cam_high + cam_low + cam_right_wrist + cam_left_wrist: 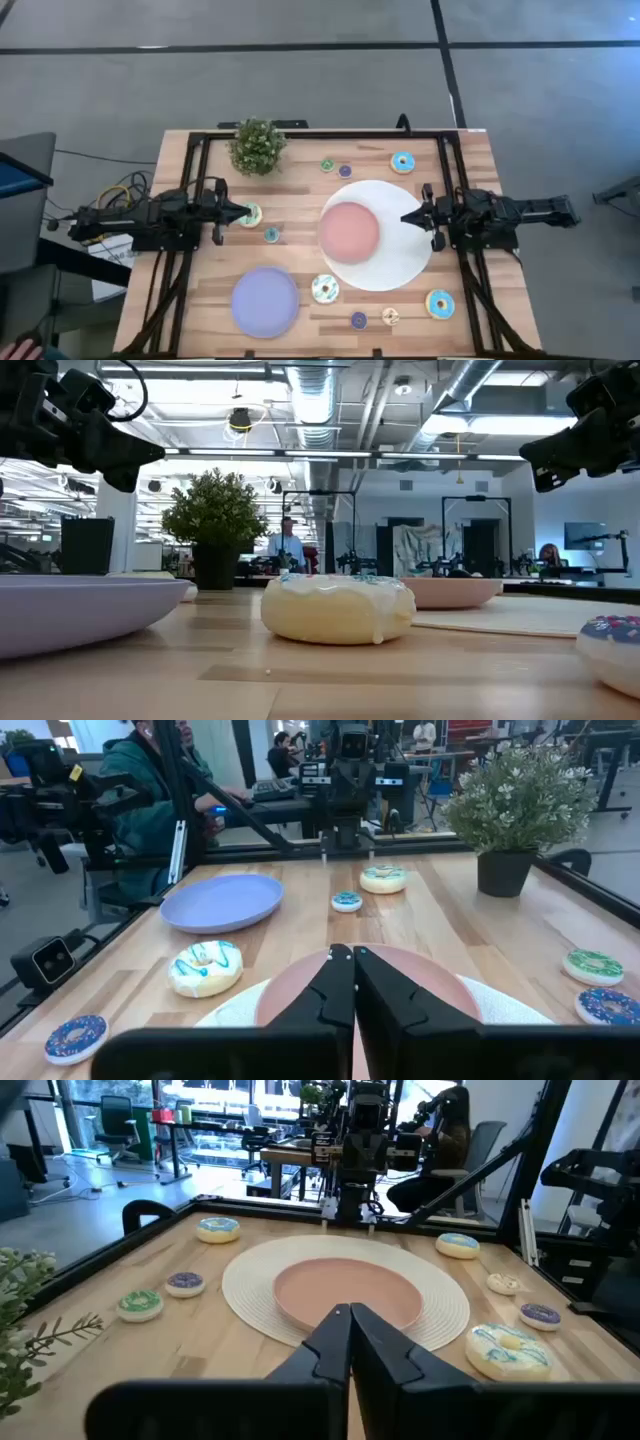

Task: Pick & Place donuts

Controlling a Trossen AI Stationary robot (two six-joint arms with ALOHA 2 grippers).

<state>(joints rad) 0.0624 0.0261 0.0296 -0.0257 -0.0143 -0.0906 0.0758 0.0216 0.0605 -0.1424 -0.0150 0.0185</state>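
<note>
Several toy donuts lie flat on the wooden table. A pale-green iced one (251,215) and a tiny teal one (271,235) are by my left gripper (243,212). Green (327,165), purple (345,171) and blue-iced (403,161) ones lie near the far edge. A teal-iced one (325,289), a purple one (359,320), a tan one (391,317) and a blue one (440,303) lie near the near edge. My left gripper (350,1312) is shut, raised above the table. My right gripper (405,216) (354,954) is shut too, raised over the white mat's right side.
A pink plate (349,232) sits on a round white mat (395,265) at mid-table. A lavender plate (265,302) lies at the near left. A potted plant (257,146) stands at the far edge. A black frame (445,150) rims the table. A person (140,790) sits beyond the left side.
</note>
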